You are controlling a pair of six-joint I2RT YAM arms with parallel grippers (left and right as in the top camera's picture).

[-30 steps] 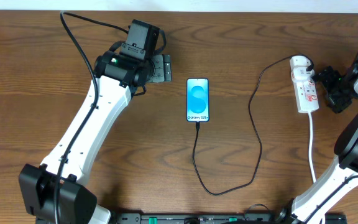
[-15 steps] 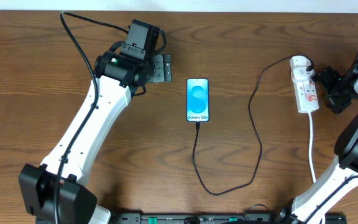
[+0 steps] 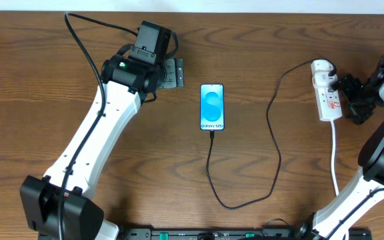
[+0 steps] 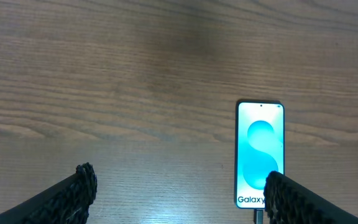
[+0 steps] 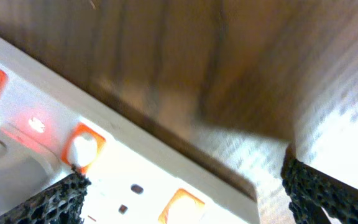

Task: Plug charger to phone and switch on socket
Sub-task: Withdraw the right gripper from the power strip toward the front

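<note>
brown wood-grain table (image 3: 32, 100), phone (image 3: 212, 107) lying flat

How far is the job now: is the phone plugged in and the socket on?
Done, it seems: the charger tip sits in the bottom edge of the phone. In hand: the right claw, open, is at the socket. A red light glows there, so it may already be on; I cannot be sure. Left: confirm that it is on. The left claw is open, holding nothing.

The phone (image 4: 260, 155) lies flat on the wooden table (image 4: 135, 74) with its screen lit and the word "Galaxy" showing. The left gripper (image 4: 180, 198) has its fingers spread wide, and one fingertip (image 4: 291, 199) overlaps the phone's lower corner.
</note>
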